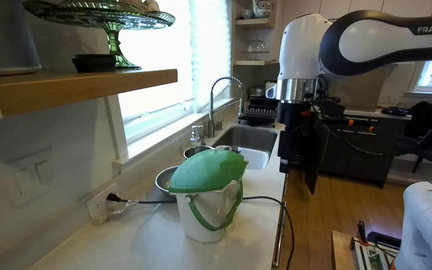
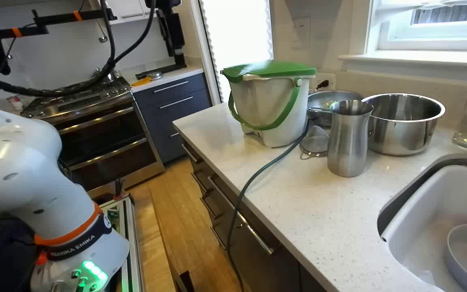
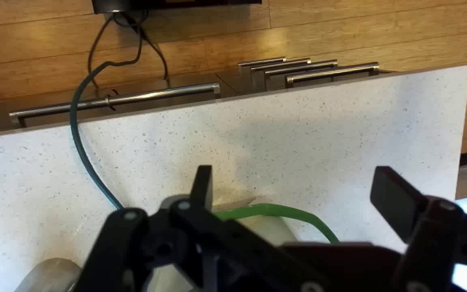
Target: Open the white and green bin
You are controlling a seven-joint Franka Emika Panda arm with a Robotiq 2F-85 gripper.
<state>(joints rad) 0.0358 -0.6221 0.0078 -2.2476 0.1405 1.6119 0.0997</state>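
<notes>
The white and green bin [image 1: 210, 213] stands upright on the counter; it also shows in an exterior view [image 2: 272, 103]. Its green lid [image 1: 208, 170] is down over the rim. Its green loop handle [image 2: 282, 119] hangs down against the front. In the wrist view the handle [image 3: 274, 209] and a bit of the bin's white body [image 3: 268, 227] show below and between the fingers; the lid is hidden behind the gripper there. My gripper [image 3: 293, 172] is open and empty, apart from the bin. In an exterior view the gripper [image 1: 284, 165] points down, to the right of the bin.
A black cord [image 2: 266, 166] runs beside the bin and over the counter edge. A metal pitcher [image 2: 349, 140], a steel pot [image 2: 405, 125], a metal bowl [image 2: 322, 115] and a small strainer [image 2: 315, 140] stand near the bin. A wooden shelf [image 1: 88, 88] overhangs the counter. The sink [image 1: 255, 137] lies beyond.
</notes>
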